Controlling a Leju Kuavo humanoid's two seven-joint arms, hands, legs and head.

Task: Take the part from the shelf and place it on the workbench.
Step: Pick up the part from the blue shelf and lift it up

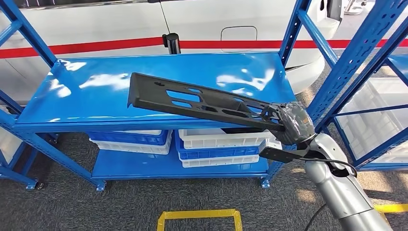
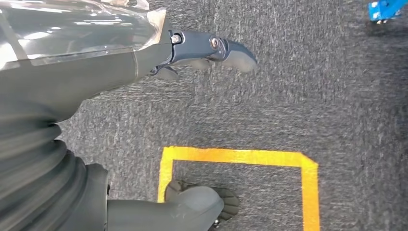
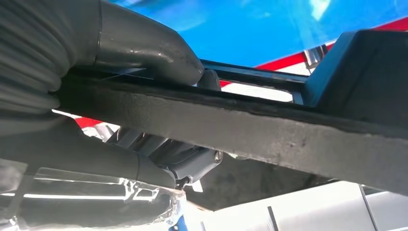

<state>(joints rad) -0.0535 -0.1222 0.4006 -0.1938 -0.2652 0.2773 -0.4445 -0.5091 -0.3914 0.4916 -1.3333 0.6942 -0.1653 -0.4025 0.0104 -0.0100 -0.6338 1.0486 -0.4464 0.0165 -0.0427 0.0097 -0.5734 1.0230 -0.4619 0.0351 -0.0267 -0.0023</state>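
Blue shelf (image 1: 86,103) uprights flank your right hand (image 1: 292,122), which clasps the black part (image 1: 192,101) lengthwise leftward over it; your left hand (image 2: 144,53) hangs empty, fingers apart.

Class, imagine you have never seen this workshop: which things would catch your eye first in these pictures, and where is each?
First, the long black slotted part, held by its end in the robot's right hand and slanting over the glossy blue shelf. Below that shelf sit stacked white and blue bins. On the grey carpet in front lies a yellow tape square, above which the left hand hangs holding nothing.
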